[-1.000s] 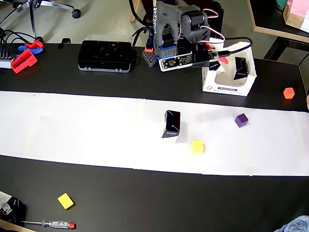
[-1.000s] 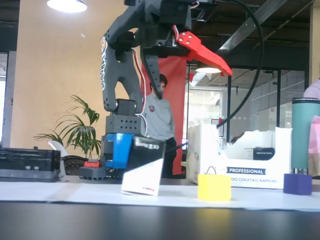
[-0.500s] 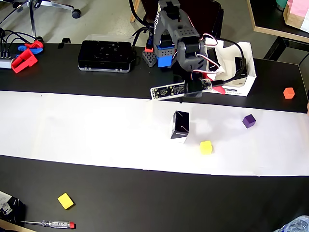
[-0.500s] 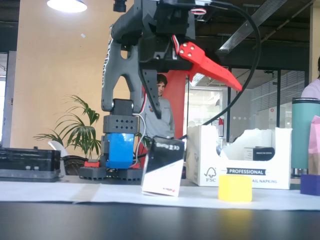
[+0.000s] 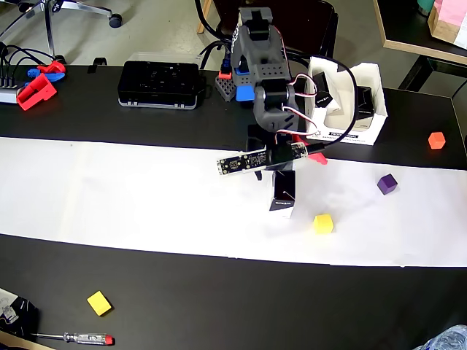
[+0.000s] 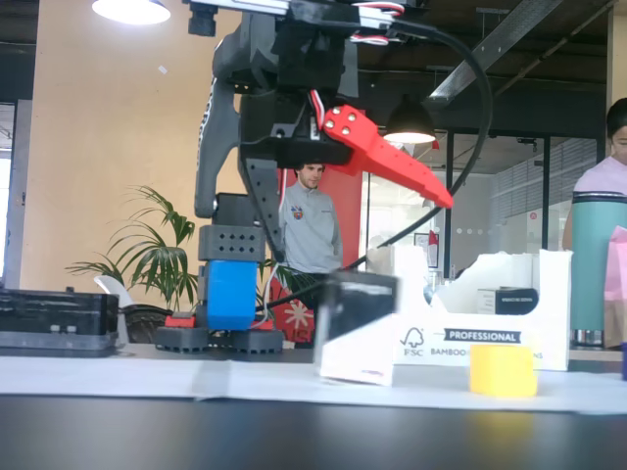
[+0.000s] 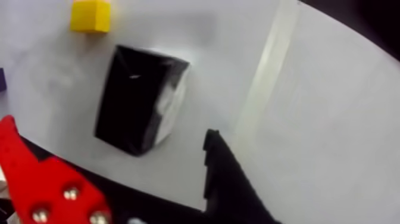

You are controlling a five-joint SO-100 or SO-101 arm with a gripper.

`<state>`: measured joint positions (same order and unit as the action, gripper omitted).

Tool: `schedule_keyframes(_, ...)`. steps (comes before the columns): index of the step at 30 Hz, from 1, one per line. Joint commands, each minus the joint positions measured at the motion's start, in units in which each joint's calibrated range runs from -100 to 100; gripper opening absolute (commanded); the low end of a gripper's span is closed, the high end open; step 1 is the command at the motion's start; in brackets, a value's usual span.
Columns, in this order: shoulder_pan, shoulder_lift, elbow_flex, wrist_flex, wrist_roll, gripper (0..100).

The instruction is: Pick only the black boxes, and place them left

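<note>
On the white paper strip (image 5: 109,189) across the bench (image 5: 219,299), a black box (image 5: 283,193) stands just left of the yellow cube (image 5: 323,223) in the overhead view. Above that box the jaws hang spread wide and empty, the red finger (image 6: 387,157) and the black finger (image 7: 229,179) well apart. More black boxes (image 5: 363,100) sit in the white carton (image 5: 350,135) behind it.

In the overhead view the top of the black box (image 5: 284,195) on the paper is in plain view, just in front of the arm. The boxes in the white carton (image 5: 349,131) are half hidden by its walls. In the wrist view the purple cube (image 7: 2,79) is cut by the left edge, the end effector (image 7: 113,173) blurred and cropped below. Print on the box (image 6: 357,325) is unreadable.
</note>
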<state>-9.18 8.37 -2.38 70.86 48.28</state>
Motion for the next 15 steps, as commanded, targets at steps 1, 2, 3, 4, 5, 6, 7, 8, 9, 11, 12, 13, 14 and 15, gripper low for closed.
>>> schedule_keyframes(1, 1.43, -0.27, -5.60, -5.12, -0.17, 60)
schedule_keyframes(2, 1.17, 0.60, -5.60, -6.00, -0.17, 60)
schedule_keyframes(3, 1.08, 1.71, -5.42, -6.87, -0.17, 60)
schedule_keyframes(4, 0.91, 3.13, -5.42, -7.51, -0.23, 60)
schedule_keyframes(5, 0.22, 4.47, -5.86, -7.90, -0.28, 60)
schedule_keyframes(6, -0.56, 5.74, -6.04, -8.14, -0.28, 60)
schedule_keyframes(7, -1.34, 6.92, -6.30, -8.22, -0.28, 60)
schedule_keyframes(8, -2.12, 8.27, -6.84, -8.14, -0.33, 60)
schedule_keyframes(9, -2.90, 9.37, -7.37, -8.14, -0.54, 60)
schedule_keyframes(11, -4.46, 11.35, -8.96, -8.14, -2.59, 60)
schedule_keyframes(12, -5.50, 12.38, -10.03, -8.14, -3.86, 60)
schedule_keyframes(13, -6.45, 13.32, -10.91, -8.14, -5.12, 60)
schedule_keyframes(14, -7.32, 14.19, -11.71, -8.06, -6.23, 59)
schedule_keyframes(15, -8.27, 14.98, -12.51, -7.98, -7.02, 56)
